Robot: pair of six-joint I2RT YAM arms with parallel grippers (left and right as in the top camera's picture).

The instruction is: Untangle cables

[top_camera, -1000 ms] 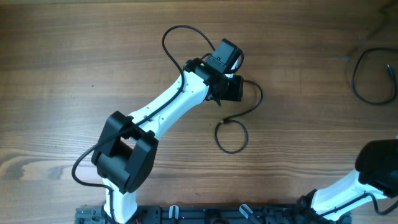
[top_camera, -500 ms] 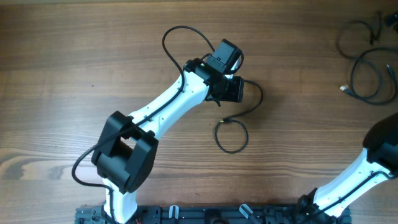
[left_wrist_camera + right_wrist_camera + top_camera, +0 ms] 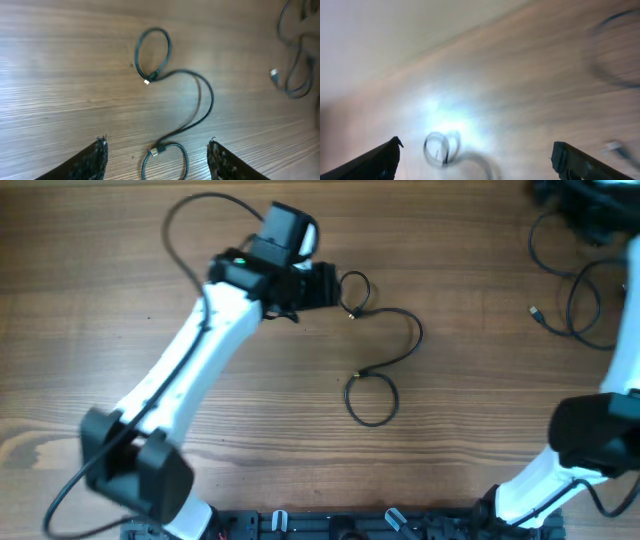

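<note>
Item 1: long black cable [image 3: 418,332] lying flat mid-table on the wooden table [image 3: 120,240]; 1 small loop at each end, joined by an S-shaped run; 2 plug tips visible.

Item 2: further cables [image 3: 570,300], loosely looped together near the table's right edge, well apart from item 1.

Item 3: left gripper [image 3: 157,141]; fingers spread, holding nothing; hovers just beside the upper loop.

Item 4: right gripper [image 3: 475,150]; view badly blurred; fingers set wide, nothing between them; sits above the right-edge cables.
</note>
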